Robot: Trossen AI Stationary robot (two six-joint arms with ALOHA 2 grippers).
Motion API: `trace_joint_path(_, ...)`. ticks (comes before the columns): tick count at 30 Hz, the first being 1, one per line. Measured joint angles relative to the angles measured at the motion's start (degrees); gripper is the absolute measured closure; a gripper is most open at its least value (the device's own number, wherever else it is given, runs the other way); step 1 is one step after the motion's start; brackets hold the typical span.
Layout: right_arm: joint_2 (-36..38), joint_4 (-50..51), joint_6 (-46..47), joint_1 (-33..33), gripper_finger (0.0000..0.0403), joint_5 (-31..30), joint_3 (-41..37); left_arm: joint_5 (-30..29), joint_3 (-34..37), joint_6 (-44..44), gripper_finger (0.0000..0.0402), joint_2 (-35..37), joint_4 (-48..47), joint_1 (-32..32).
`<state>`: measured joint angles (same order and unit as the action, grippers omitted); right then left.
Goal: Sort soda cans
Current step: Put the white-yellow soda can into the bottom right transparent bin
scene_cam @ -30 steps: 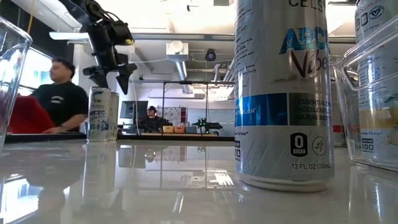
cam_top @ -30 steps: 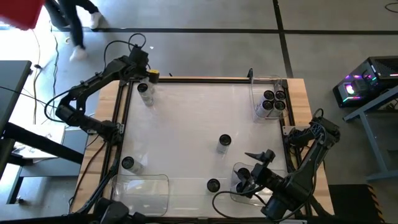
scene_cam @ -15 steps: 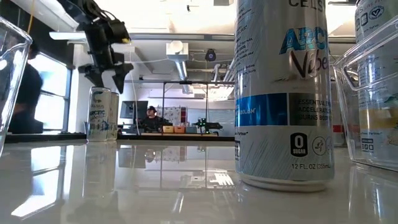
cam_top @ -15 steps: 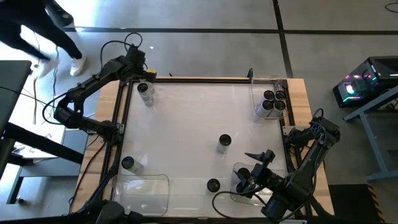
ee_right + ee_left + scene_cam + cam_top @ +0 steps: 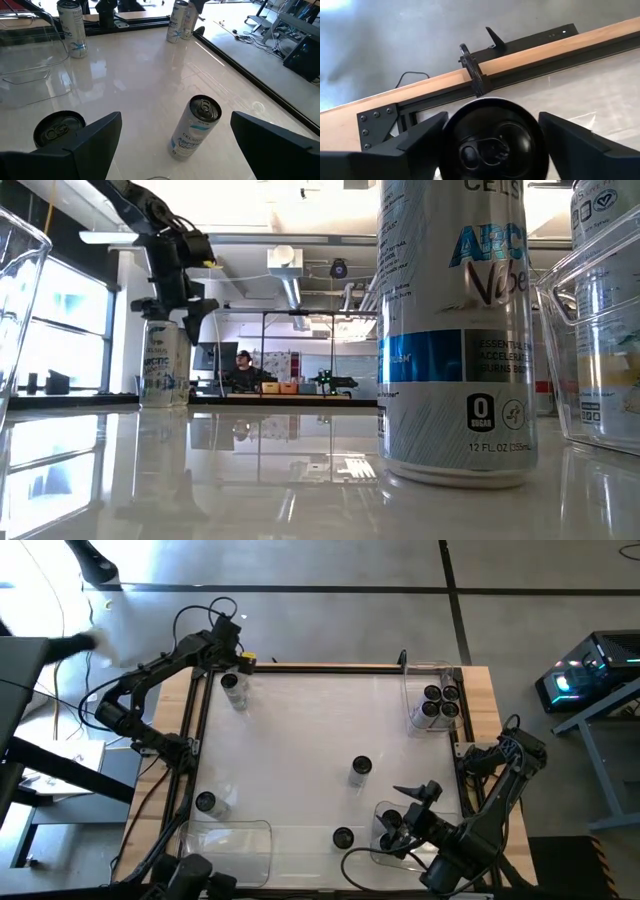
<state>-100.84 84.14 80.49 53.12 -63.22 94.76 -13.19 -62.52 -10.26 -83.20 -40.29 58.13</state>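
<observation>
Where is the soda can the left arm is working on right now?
In the high view the soda can stands at the table's far left corner, beside the black frame rail. The left gripper is over it, a finger on either side.

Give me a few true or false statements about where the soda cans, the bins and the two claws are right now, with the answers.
1. The left claw straddles a can at the table's far left corner. True.
2. The far right bin holds no cans. False: four cans stand in it.
3. The right claw is clamped on a can. False: it is open, above the near right bin.
4. One can stands alone near the middle of the table. True.
5. The near left bin is packed with cans. False: none show inside it; a can stands just outside.
</observation>
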Motion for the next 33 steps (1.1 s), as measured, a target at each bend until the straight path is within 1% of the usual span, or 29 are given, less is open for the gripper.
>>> trace_joint_path(4, 0.0, 0.0, 0.0, 0.0, 0.0032, 0.0, 0.0, 0.1, -0.1, 0.8, 0.0155, 0.1, 0.0, -0.3)
trace_joint_path(6, 0.0, -0.1, 0.0, 0.0, 0.0032, 0.0, 0.0, 1.0, 0.0, 1.1, 0.0156, 0.4, 0.0, -1.1)
trace_joint_path(9, 0.0, 0.0, 0.0, 0.0, 0.0032, 0.0, 0.0, 6.1, -0.6, 1.0, 0.0156, 1.4, 0.2, -3.7)
trace_joint_path(11, 0.0, 0.2, 0.0, -0.2, 0.0032, 0.0, 0.0, 9.5, -1.9, 0.9, 0.0156, 2.3, 1.1, -6.6)
trace_joint_path(13, 0.0, 0.8, 0.0, -0.7, 0.0032, 0.0, 0.0, 10.2, -3.9, 0.3, 0.0156, 2.8, 1.2, -10.7)
trace_joint_path(15, 0.0, 1.2, 0.0, -1.3, 0.0032, -0.1, 0.0, 10.2, -6.3, -1.2, 0.0156, 2.8, 1.0, -16.6)
trace_joint_path(20, 0.6, 1.5, -1.2, -3.3, 0.0032, 0.0, 0.0, 9.7, -12.1, -1.7, 0.0156, 0.8, 4.0, -34.6)
trace_joint_path(24, 0.9, 1.1, -2.5, -4.1, 0.0032, 0.3, 0.0, 8.1, -15.1, -1.6, 0.0156, -2.4, 5.7, -45.8)
trace_joint_path(28, 0.9, 0.9, -2.6, -4.3, 0.0032, 1.2, 0.1, 6.4, -16.5, -1.6, 0.0156, -6.9, 6.9, -53.2)
trace_joint_path(33, 0.9, 0.7, -2.6, -4.2, 0.0032, 1.3, 0.1, 5.4, -17.6, -2.0, 0.0156, -13.0, 6.4, -58.0)
